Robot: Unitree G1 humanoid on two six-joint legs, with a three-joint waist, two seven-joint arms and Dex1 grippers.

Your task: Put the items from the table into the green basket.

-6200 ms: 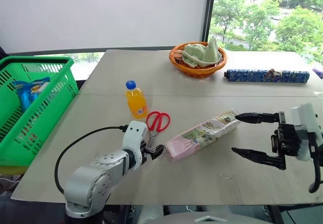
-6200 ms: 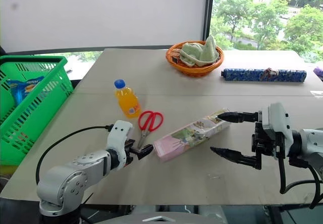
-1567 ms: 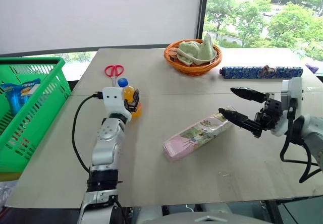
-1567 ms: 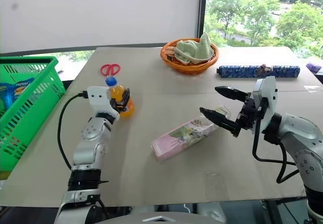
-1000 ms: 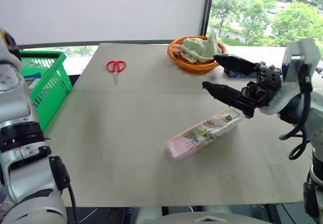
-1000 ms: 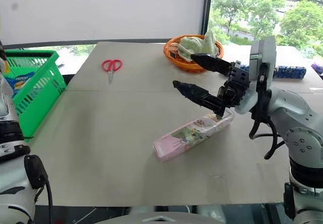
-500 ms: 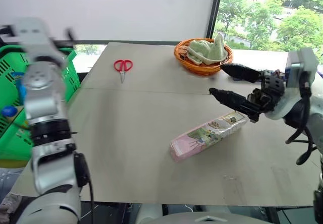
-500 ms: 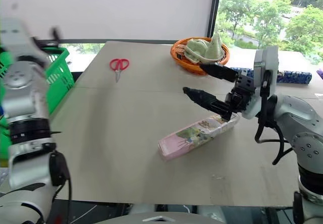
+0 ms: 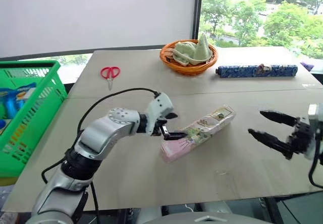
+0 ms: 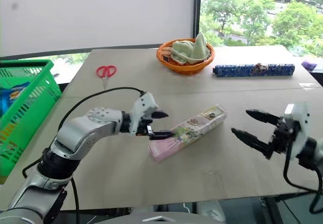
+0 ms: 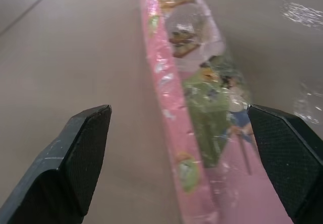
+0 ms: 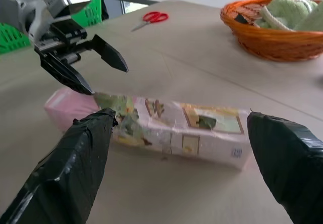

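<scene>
A: We log the pink pack [image 9: 198, 130] lying flat near the middle of the table [image 9: 126, 98]. Its long axis runs on a diagonal, one end near and left, the other far and right.

B: Agreed. We see a long rectangular block in glossy, crinkled wrap, pink along the edge and at the near-left end, with printed flowers and small picture panels on the top face.

A: The left gripper [image 9: 171, 125] sits at the pack's near-left end with its jaws spread wide, one finger on each side of that end. We see nothing clamped in it.

B: The right gripper [image 9: 272, 129] hangs right of the pack, well apart from it, fingers wide apart and empty.

A: The red-handled scissors [image 9: 109, 74] lie far left on the matte grey-beige top, beyond the seam line, handles away from us and blades pointing toward the near edge.

B: The green basket [image 9: 35, 113] stands off the table's left edge: bright plastic, slotted lattice walls, thick rim. Inside it we make out a blue packet [image 9: 15, 99].

A: At the far side, a round orange wicker basket [image 9: 189, 62] holds pale green cloth.
</scene>
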